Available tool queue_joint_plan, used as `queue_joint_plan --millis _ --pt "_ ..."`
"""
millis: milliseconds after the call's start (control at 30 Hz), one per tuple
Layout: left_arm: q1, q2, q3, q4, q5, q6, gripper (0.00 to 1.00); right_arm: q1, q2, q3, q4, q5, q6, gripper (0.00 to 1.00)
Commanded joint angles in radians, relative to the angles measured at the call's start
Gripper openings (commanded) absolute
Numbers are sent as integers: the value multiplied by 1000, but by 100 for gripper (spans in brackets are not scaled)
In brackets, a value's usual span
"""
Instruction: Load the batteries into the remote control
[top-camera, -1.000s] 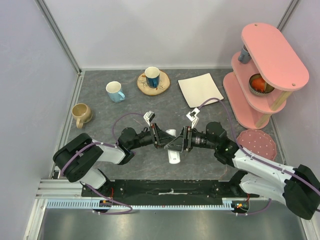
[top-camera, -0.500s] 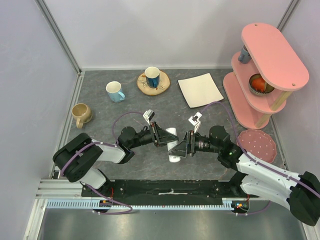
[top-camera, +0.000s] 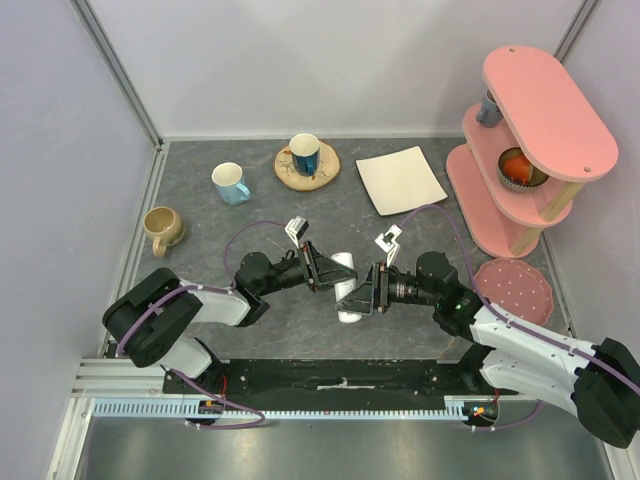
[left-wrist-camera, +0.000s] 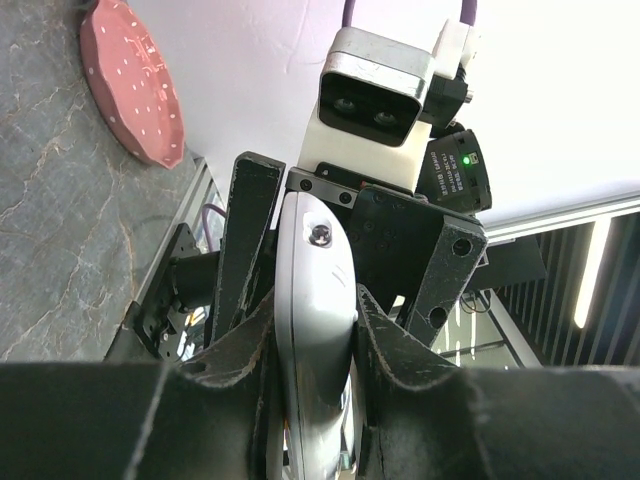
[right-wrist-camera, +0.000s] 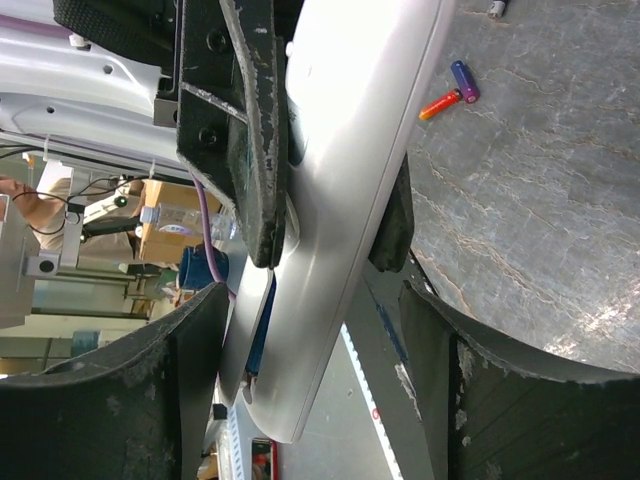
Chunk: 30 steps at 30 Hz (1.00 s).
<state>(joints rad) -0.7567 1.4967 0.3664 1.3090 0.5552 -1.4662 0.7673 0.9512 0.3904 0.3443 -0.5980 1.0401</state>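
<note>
The white remote control (top-camera: 347, 314) is held off the table between the two arms, tilted. My left gripper (top-camera: 328, 272) is shut on it. In the left wrist view (left-wrist-camera: 315, 305) both pads press the remote's (left-wrist-camera: 315, 250) sides. My right gripper (top-camera: 360, 295) is open. In the right wrist view (right-wrist-camera: 315, 300) its fingers (right-wrist-camera: 190, 400) straddle the remote's (right-wrist-camera: 350, 150) lower end with gaps on both sides. A red-orange battery (right-wrist-camera: 437, 105) and a blue-purple battery (right-wrist-camera: 464, 80) lie together on the grey table beyond. No batteries show in the top view.
A flat white square plate (top-camera: 400, 179) lies at the back. A blue mug on a wooden coaster (top-camera: 306, 155), a light-blue mug (top-camera: 230, 183) and a tan mug (top-camera: 162, 228) stand at the back left. A pink tiered shelf (top-camera: 525, 140) and a dotted pink plate (top-camera: 513, 288) are on the right.
My right gripper has slid a little toward the near edge along the remote, then stayed almost still. My left gripper keeps its hold on the remote.
</note>
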Motion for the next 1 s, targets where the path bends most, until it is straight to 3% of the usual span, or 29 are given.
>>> queue_joint_plan --millis 0,800,967 --pt "2 -46 26 355 5 -20 2 -2 12 -10 47 6 9 75" --pt "-44 -61 37 355 8 -16 2 -2 100 -30 186 61 70 60" --pt "-50 -75 31 355 11 -13 2 -2 112 -30 219 67 84 49"
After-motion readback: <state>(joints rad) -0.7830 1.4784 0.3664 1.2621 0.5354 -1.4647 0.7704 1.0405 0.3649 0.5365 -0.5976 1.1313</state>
